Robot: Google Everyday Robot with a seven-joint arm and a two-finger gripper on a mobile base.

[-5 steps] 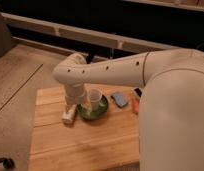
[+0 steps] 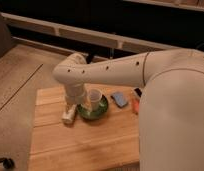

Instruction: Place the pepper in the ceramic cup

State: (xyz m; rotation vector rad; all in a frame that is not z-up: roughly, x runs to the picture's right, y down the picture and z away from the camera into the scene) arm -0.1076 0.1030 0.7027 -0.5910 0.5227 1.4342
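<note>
The pepper (image 2: 135, 105) is a small orange-red piece lying on the wooden table (image 2: 85, 142), right of the blue pad and partly hidden by my arm. The ceramic cup (image 2: 94, 95) is pale and whitish and stands upright in or just behind the green dish (image 2: 97, 110). My arm reaches in from the right and bends down at the wrist. The gripper (image 2: 79, 103) hangs just left of the cup, over the dish's left rim, far from the pepper.
A blue rectangular pad (image 2: 119, 99) lies right of the dish. A black bar-shaped object (image 2: 138, 92) lies behind the pepper. A white cylindrical bottle (image 2: 69, 114) lies on its side left of the dish. The table's left edge drops to the floor.
</note>
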